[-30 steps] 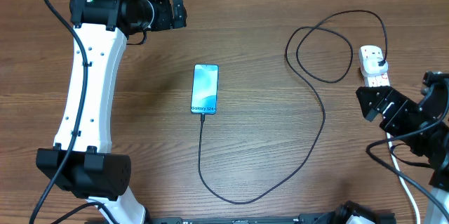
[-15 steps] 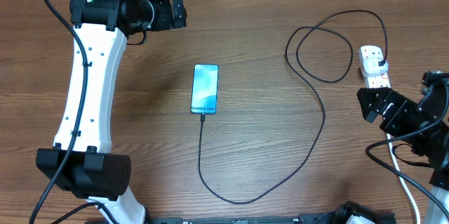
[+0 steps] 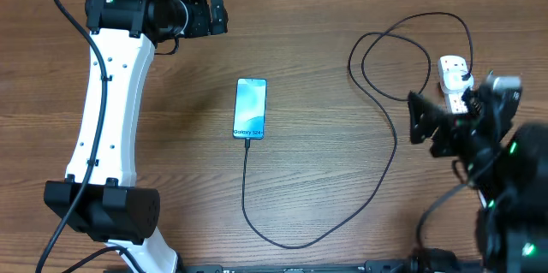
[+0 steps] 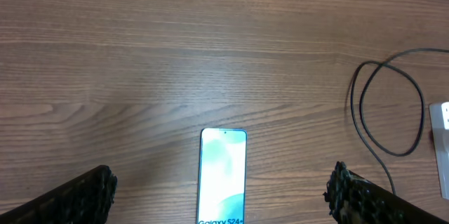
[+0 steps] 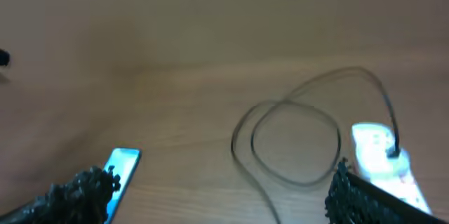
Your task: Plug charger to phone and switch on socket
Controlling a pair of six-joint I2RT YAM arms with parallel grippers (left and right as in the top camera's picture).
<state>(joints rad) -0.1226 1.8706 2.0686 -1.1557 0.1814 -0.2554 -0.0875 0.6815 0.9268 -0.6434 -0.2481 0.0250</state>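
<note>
The phone [image 3: 250, 108] lies screen up and lit at mid-table. It also shows in the left wrist view [image 4: 223, 175] and the right wrist view [image 5: 122, 171]. The black charger cable [image 3: 395, 140] runs from the phone's near end, curves round the front, loops, and ends in a black plug sitting in the white socket [image 3: 451, 78]. My left gripper [image 3: 220, 14] is open and empty, high at the back left of the phone. My right gripper [image 3: 425, 127] is open and empty, just left of and in front of the socket. The right wrist view shows the cable loop [image 5: 295, 143] and socket [image 5: 375, 152] ahead of the fingers.
The table is brown wood. The left arm's white link [image 3: 107, 110] stretches along the left side. The socket's thick white cord [image 3: 501, 230] runs down the right edge under the right arm. The socket's edge shows in the left wrist view [image 4: 440, 140].
My right arm has swung up and left from the right edge, bringing its gripper close to the socket. The left arm, phone and cable have not moved.
</note>
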